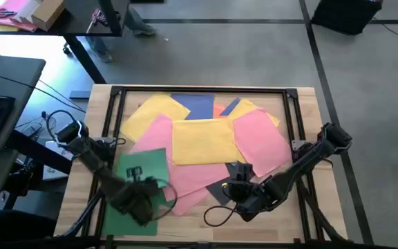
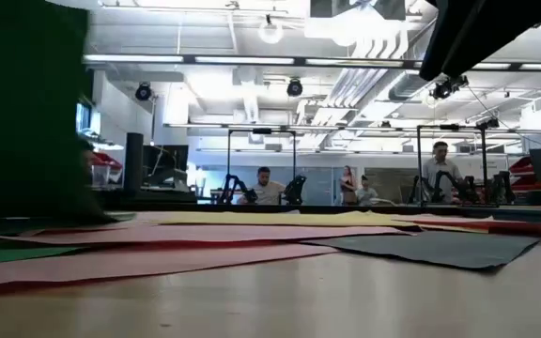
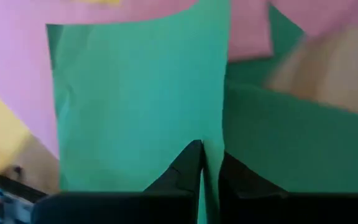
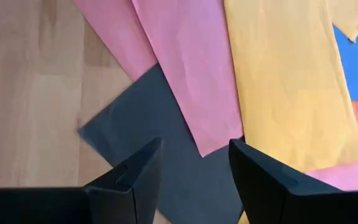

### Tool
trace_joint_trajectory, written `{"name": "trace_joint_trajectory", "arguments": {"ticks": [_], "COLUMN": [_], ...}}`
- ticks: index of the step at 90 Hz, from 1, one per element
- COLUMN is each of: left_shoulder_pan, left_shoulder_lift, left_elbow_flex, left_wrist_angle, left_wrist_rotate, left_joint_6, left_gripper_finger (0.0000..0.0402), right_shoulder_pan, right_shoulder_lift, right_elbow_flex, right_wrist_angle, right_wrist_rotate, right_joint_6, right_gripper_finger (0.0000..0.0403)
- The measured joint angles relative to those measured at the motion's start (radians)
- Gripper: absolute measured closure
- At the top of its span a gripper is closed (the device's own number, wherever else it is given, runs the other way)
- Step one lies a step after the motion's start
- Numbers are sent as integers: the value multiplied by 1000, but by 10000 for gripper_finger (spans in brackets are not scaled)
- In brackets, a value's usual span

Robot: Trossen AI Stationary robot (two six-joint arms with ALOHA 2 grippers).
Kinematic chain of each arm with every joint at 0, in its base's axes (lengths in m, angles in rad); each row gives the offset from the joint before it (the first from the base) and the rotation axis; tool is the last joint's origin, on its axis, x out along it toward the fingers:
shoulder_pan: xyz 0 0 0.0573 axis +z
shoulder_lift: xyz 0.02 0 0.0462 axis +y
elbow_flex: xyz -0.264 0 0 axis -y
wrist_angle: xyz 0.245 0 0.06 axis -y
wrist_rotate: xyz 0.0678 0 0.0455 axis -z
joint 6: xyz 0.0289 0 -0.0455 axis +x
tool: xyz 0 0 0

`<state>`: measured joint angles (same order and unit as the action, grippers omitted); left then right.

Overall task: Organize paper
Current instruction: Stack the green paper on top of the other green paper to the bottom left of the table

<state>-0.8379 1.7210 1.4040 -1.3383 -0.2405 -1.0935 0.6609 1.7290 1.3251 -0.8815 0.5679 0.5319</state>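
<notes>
While unmarked, green paper (image 3: 135, 106) sits pinched by left gripper (image 3: 202, 165).

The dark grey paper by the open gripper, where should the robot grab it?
Probably at its bare corner. The dark grey sheet lies flat on the table, and pink sheets cover its far part, so only the near corner sticking onto bare wood is free. The right gripper, open just above it, could come down there and pinch that edge, sliding it off the wood.
</notes>
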Motion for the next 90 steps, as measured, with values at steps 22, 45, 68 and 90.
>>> {"name": "trace_joint_trajectory", "arguments": {"ticks": [22,45,68,90], "left_shoulder_pan": [-122,-150,-149,-135], "left_shoulder_lift": [109,217,229,229], "left_elbow_flex": [0,-1,-1,-1], "left_wrist_angle": [44,71,142,164], "left_wrist_rotate": [22,163,180,204], "left_joint_6": [-88,-68,-95,-101], "left_gripper_finger": [401,402,402,401], "right_shoulder_pan": [-7,-30,-33,-32], "right_shoulder_lift": [0,0,0,1], "right_elbow_flex": [0,0,-1,-1], "right_wrist_angle": [39,60,67,72], "right_wrist_rotate": [27,26,25,24], "right_joint_6": [-14,-16,-16,-16], "right_gripper_finger": [236,236,236,236]}}
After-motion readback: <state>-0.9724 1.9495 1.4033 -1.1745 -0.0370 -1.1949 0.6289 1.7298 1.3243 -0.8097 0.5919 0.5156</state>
